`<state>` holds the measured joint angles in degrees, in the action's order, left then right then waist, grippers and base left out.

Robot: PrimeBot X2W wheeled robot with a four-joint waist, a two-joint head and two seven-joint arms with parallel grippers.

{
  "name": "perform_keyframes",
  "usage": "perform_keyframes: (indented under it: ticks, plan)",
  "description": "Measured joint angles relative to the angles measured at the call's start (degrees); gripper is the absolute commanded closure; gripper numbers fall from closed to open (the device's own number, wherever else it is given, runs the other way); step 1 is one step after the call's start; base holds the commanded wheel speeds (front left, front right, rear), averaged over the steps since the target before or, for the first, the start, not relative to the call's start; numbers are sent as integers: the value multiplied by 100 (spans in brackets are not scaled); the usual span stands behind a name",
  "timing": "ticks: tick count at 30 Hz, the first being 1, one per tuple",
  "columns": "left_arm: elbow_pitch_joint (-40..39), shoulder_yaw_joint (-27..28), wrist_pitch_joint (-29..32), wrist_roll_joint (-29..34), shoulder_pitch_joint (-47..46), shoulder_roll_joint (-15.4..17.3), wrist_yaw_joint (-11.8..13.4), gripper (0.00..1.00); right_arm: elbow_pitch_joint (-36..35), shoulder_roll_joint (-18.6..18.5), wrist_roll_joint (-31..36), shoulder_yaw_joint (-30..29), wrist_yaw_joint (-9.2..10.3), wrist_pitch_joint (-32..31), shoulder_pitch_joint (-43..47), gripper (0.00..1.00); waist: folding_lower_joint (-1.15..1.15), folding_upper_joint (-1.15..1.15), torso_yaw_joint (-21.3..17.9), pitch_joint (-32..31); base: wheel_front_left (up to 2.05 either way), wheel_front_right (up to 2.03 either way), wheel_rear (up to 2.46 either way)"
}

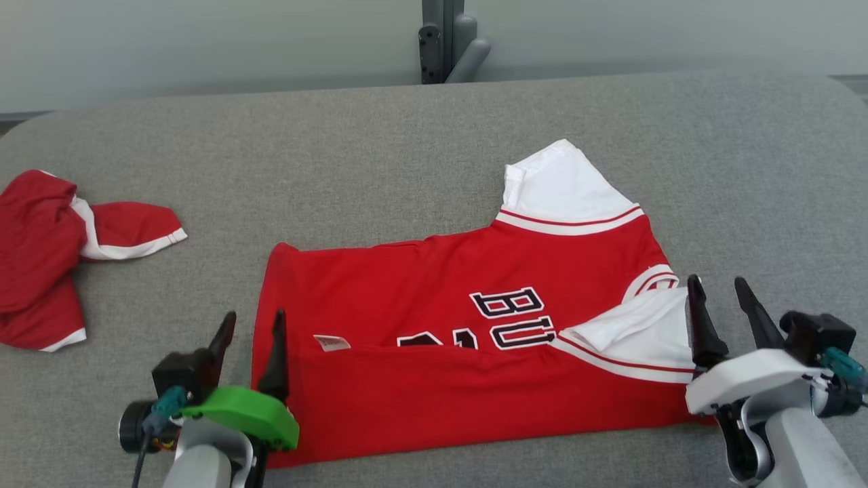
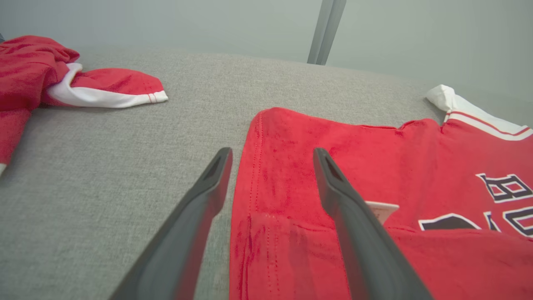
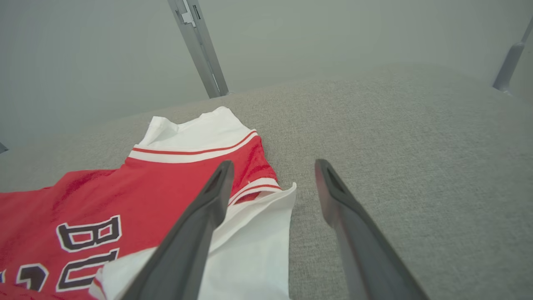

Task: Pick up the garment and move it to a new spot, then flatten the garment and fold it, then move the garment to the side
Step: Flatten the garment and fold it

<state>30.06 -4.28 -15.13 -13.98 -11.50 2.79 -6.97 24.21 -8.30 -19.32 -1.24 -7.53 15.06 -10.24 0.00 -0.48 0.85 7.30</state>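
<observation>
The garment (image 1: 468, 318) is a red jersey with white sleeves and dark lettering, lying on the grey table with its near long edge folded over toward the middle. It also fills the right of the left wrist view as the garment (image 2: 374, 175), and the left of the right wrist view as the garment (image 3: 125, 196). My left gripper (image 1: 252, 325) stands open at the jersey's near left corner, one finger over the cloth, one over bare table. My right gripper (image 1: 719, 291) stands open at the right end beside the folded white sleeve. Nothing is held.
A second red and white garment (image 1: 47, 257) lies crumpled at the table's left edge, also seen as a red heap (image 2: 50, 79) at the upper left of the left wrist view. The grey fabric table (image 1: 407, 149) stretches back to a metal post (image 1: 441, 41).
</observation>
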Motion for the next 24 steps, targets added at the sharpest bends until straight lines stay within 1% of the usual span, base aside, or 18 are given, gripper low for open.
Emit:
perform_keyframes:
  ticks: [9, 14, 17, 18, 19, 20, 21, 23, 24]
  plan:
    - [1558, -118, -1, 276, -1791, 250, -7, 0, -30, 16, 45, 563, 0, 0, -920, 0, 0, 0, -47, 606, 0, 0, 0]
    - [2150, -152, -1, 388, -2270, 376, 59, 0, -63, -31, 20, 746, 0, 0, -1195, 0, 0, 0, -118, 842, 0, 0, 0]
    - [2434, -182, -1, 402, -2453, 376, 62, 0, -78, -73, -8, 802, 0, 0, -1259, 0, 0, 0, -156, 941, 0, 0, 0]
    - [2434, -182, -1, 402, -2453, 376, 62, 2, -78, -73, -8, 802, 0, 0, -1259, 0, 0, 0, -156, 941, 0, 0, 0]
    - [2561, -214, 0, 402, -2526, 376, 58, 9, -81, -77, -10, 823, 1, -1, -1260, 0, 0, 0, -174, 985, 0, 0, 0]
    - [2561, -214, 0, 402, -2526, 376, 58, 11, -81, -77, -10, 823, 1, -1, -1260, 0, 0, 0, -174, 985, 0, 0, 0]
    - [2587, -231, 0, 402, -2542, 371, 47, 17, -88, -76, -10, 833, 1, 0, -1260, 0, 0, 0, -181, 1000, 0, 0, 0]
    - [2615, -265, -1, 402, -2558, 363, 42, 41, -102, -82, -12, 845, 0, 0, -1260, 0, 0, 0, -181, 1017, 0, 0, 0]
    - [2632, -285, 0, 402, -2564, 356, 38, 51, -102, -93, -15, 851, 1, -1, -1260, 0, 0, 0, -176, 1021, 0, 0, 0]
